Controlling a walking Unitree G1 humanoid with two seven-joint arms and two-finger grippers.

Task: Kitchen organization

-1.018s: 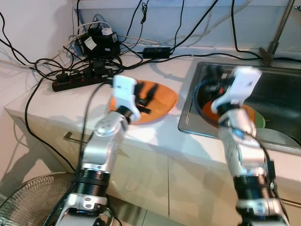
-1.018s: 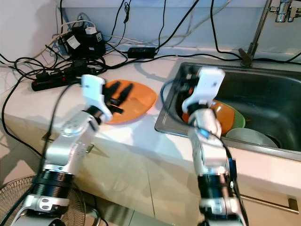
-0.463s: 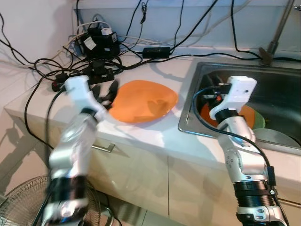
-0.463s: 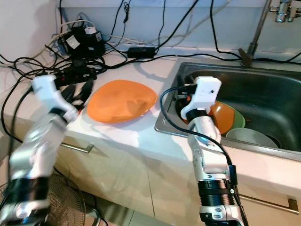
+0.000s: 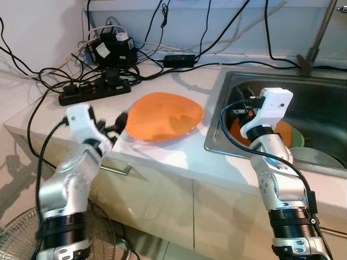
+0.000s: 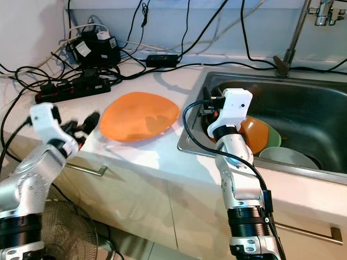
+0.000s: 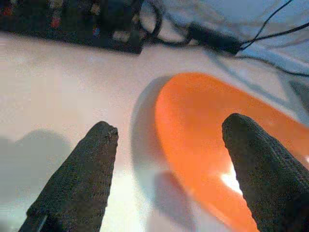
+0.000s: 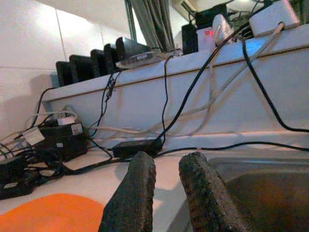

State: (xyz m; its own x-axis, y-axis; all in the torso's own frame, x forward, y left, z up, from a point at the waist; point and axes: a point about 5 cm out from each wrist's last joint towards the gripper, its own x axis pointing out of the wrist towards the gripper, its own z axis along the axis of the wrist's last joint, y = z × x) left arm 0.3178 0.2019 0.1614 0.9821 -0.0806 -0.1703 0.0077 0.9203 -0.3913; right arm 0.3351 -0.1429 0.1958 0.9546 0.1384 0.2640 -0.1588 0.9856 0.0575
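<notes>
An orange plate [image 5: 164, 115] lies flat on the white counter [image 5: 179, 162], left of the sink. My left gripper [image 5: 116, 125] hovers low at the plate's left rim, open, with nothing between its fingers. In the left wrist view the plate [image 7: 217, 145] sits just ahead of the spread fingertips [image 7: 104, 137]. My right gripper [image 6: 209, 108] is held over the sink's left edge, pointing toward the back wall. Its two fingers [image 8: 137, 193] stand almost together, holding nothing.
The steel sink [image 5: 325, 103] holds an orange bowl [image 5: 283, 131], a green bowl [image 5: 298, 141] and a pale dish [image 5: 320, 160]. A black power strip [image 5: 95, 91] and tangled cables crowd the counter's back left. A faucet [image 5: 320, 38] rises at the back right, and a fan [image 5: 16, 238] stands on the floor.
My left gripper has drawn back off the orange plate toward the counter's front left, leaving the plate lying there. My right arm has sunk slightly by the sink's edge.
</notes>
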